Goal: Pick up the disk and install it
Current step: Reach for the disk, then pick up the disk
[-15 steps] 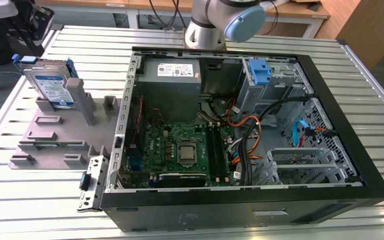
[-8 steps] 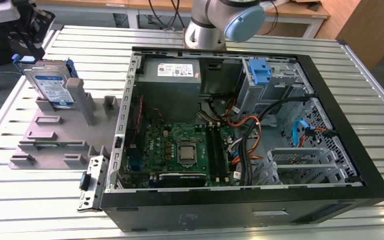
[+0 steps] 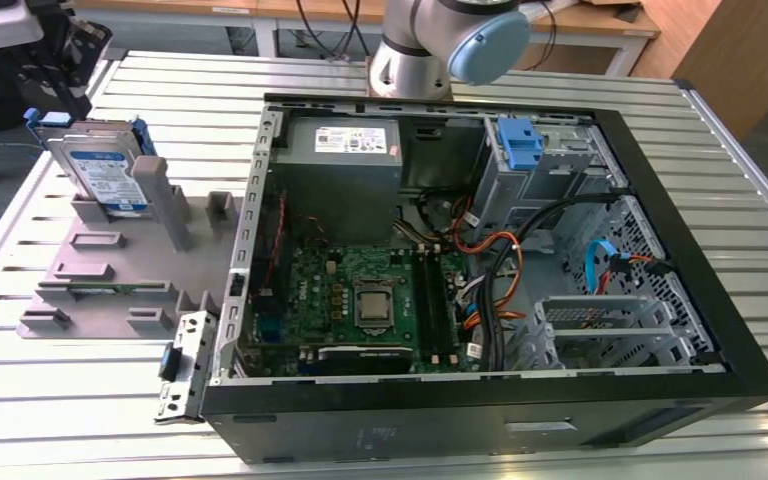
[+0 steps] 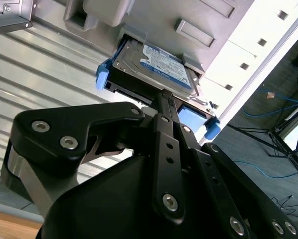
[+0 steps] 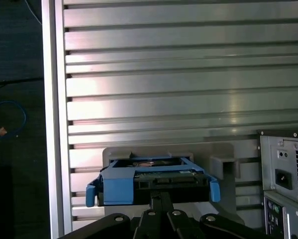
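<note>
Exterior view: disk [image 3: 104, 170] standing on edge, tilted, labelled face up, in the far slot of a grey holder [image 3: 104, 290] on the slatted metal bench [image 3: 77, 420], at the exterior view's left, well apart from the bay area of the open computer case [image 3: 491, 415]. Inside the case: grey power supply [image 3: 344, 150] at the far wall, green motherboard [image 3: 344, 290] near it, blue latch piece [image 3: 520, 145] at the far right, silver drive cage [image 3: 598, 325] at the near right, orange and black cables [image 3: 491, 250] between. Robot arm [image 3: 438, 40] rising behind the far edge of the case. Second wrist view: black end effector [image 4: 162, 95] seen from behind, narrow fingers drawn in to one slim line, tip right at the connector edge of the disk [image 4: 158, 64]; blue carrier bracket [image 4: 103, 74] around the drive, holder [image 4: 153, 20] beyond it, bench [image 4: 29, 64] slats alongside. First wrist view: end effector [image 5: 161, 198] with fingers pressed together, tips just at the dark connector edge of the disk [image 5: 163, 184]; touching or just short, cannot tell. Carrier bracket [image 5: 119, 186] framing the drive, holder [image 5: 139, 152] behind, bench [image 5: 163, 74] beyond, rear of the case [image 5: 283, 179] with its power socket to one side.
</note>
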Robot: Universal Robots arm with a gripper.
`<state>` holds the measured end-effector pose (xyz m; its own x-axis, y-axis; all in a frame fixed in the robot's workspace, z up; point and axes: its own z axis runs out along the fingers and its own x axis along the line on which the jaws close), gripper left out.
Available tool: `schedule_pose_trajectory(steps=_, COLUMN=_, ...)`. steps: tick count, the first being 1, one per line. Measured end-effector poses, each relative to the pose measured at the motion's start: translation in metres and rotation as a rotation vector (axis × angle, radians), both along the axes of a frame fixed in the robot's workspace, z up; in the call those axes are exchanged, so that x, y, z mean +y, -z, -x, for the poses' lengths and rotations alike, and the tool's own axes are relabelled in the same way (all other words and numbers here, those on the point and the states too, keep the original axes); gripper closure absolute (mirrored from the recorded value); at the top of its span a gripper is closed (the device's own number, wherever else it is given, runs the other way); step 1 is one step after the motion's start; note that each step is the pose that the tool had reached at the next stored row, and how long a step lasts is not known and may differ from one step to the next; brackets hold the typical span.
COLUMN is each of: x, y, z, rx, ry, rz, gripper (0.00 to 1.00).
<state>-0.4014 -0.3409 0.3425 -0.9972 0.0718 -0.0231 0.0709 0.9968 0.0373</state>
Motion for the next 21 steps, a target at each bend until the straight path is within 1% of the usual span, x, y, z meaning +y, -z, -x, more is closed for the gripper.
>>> schedule_pose_trajectory(steps=7, x=0.0000, y=0.0021, z=0.0013, rx=0.0001, ry=0.000, rz=0.0001, gripper=0.89)
schedule_pose_trajectory(steps=11, x=0.0000, y=0.0022, z=0.0013, rx=0.0001, ry=0.000, rz=0.0001, gripper=0.89)
schedule_pose_trajectory(steps=13, x=0.0000, y=0.0052, z=0.0013, rx=0.0001, ry=0.000, rz=0.0000, gripper=0.89)
schedule_pose_trajectory(steps=17, x=0.0001, y=0.0060, z=0.0013, rx=-0.0003, ry=0.000, rz=-0.0001, gripper=0.89)
schedule_pose_trajectory(steps=21, x=0.0001, y=0.0073, z=0.0013, rx=0.0002, ry=0.000, rz=0.0031, gripper=0.89)
